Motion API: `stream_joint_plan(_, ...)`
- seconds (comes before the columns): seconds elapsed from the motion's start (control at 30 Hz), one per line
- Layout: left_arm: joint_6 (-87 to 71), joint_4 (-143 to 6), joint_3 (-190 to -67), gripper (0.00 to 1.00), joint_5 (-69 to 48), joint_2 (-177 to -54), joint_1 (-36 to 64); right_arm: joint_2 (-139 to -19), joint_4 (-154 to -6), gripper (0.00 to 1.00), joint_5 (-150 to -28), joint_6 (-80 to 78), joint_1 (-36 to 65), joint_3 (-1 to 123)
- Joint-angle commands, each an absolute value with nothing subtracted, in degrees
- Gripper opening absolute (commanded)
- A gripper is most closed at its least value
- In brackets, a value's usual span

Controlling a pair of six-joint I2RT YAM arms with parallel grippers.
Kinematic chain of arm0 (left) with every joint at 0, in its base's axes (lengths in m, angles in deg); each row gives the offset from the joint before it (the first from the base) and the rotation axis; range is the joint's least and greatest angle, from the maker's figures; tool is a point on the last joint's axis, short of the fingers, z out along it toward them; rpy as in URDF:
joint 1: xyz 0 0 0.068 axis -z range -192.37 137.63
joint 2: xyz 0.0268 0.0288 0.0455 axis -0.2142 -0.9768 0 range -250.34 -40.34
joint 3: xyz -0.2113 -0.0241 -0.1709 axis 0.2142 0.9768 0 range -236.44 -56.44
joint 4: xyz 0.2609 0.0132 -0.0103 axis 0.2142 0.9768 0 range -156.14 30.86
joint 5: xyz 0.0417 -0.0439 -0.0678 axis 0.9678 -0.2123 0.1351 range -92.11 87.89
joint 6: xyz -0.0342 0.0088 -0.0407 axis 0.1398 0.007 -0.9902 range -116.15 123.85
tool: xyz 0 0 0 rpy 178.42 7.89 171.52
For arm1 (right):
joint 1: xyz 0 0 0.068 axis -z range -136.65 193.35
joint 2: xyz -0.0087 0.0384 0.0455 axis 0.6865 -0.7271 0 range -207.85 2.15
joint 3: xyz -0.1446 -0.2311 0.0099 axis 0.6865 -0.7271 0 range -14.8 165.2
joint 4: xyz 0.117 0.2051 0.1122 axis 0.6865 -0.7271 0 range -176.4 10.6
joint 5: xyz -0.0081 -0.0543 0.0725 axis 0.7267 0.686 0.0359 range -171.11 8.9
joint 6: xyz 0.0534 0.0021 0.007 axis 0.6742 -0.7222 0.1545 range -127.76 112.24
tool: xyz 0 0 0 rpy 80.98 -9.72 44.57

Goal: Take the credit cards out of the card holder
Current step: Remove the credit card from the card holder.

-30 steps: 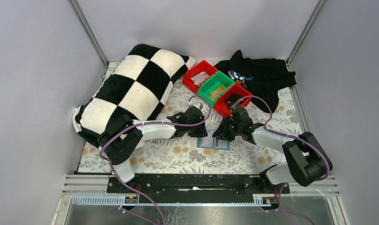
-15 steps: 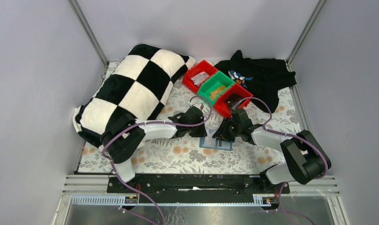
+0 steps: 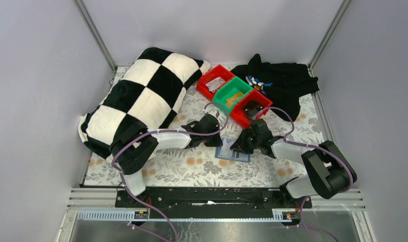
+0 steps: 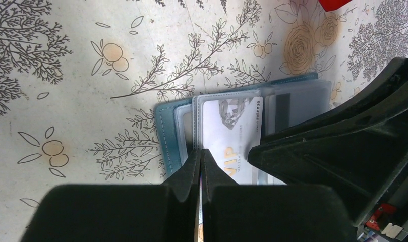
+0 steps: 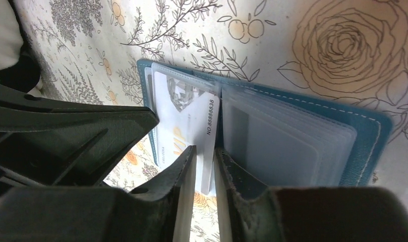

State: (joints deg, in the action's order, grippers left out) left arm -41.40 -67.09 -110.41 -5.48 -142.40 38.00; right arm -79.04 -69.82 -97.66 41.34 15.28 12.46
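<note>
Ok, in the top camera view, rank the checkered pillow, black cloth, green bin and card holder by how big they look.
1. checkered pillow
2. black cloth
3. green bin and card holder: too close to rank, as the holder is partly hidden.

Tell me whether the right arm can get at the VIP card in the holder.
Likely yes. The right gripper has a finger on each side of the credit card, whose edge juts from the card holder. The left gripper sits beside it on the same panel and does not cover that edge.
</note>
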Motion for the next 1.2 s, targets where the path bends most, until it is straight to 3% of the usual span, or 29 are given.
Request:
stream_joint_plan(0.0,-40.44,-65.18,-109.87,0.0,-6.85,-146.02,38.58,-78.97,-68.11,0.24,-95.89,43.35,14.82,10.3)
stream_joint_plan(0.27,-40.35,-65.78,-108.98,0.0,-6.95,-146.31,38.69,-76.9,-68.34,0.0,-94.58,43.32,14.94,9.66)
stream_joint_plan(1.17,-39.4,-64.08,-108.01,0.0,-3.93,-145.55,38.6,-66.91,-72.18,0.0,-90.99,39.19,15.01,6.54)
